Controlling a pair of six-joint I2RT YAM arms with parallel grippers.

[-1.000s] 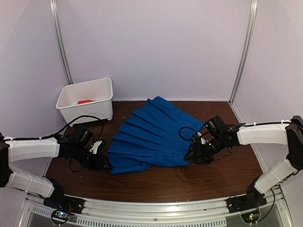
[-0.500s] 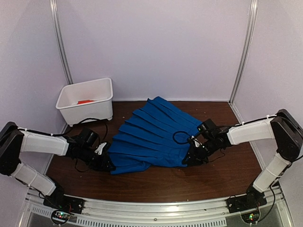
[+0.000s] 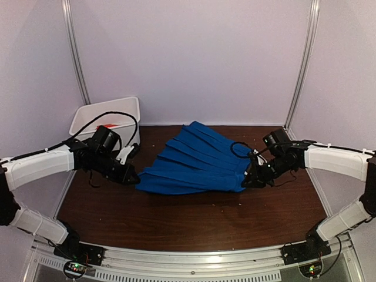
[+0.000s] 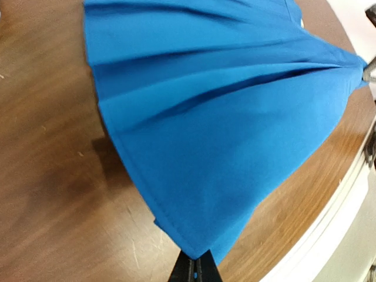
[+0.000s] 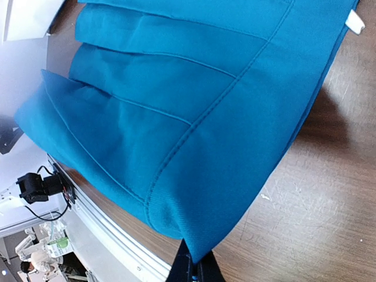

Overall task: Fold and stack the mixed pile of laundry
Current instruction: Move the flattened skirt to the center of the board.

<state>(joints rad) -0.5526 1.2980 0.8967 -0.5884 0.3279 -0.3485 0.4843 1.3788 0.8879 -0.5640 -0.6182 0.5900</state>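
Note:
A royal-blue pleated garment (image 3: 194,160) is stretched across the middle of the brown table, its near edge lifted off the wood. My left gripper (image 3: 134,176) is shut on the garment's left corner (image 4: 197,249). My right gripper (image 3: 247,182) is shut on its right corner (image 5: 202,249), where the stitched band ends. Each wrist view shows the blue cloth (image 4: 223,117) (image 5: 176,117) fanning away from the pinched tips. A scrap of orange-red cloth (image 3: 109,126) peeks out inside the white bin; the rest of it is hidden.
The white plastic bin (image 3: 88,120) stands at the back left corner, behind my left arm. Bare wooden table (image 3: 194,217) lies between the garment and the metal front rail (image 3: 194,258). Pale walls enclose the back and both sides.
Both grippers closed on the garment's near corners and lifted them up and back. The near edge now hangs taut between them, farther from the front rail.

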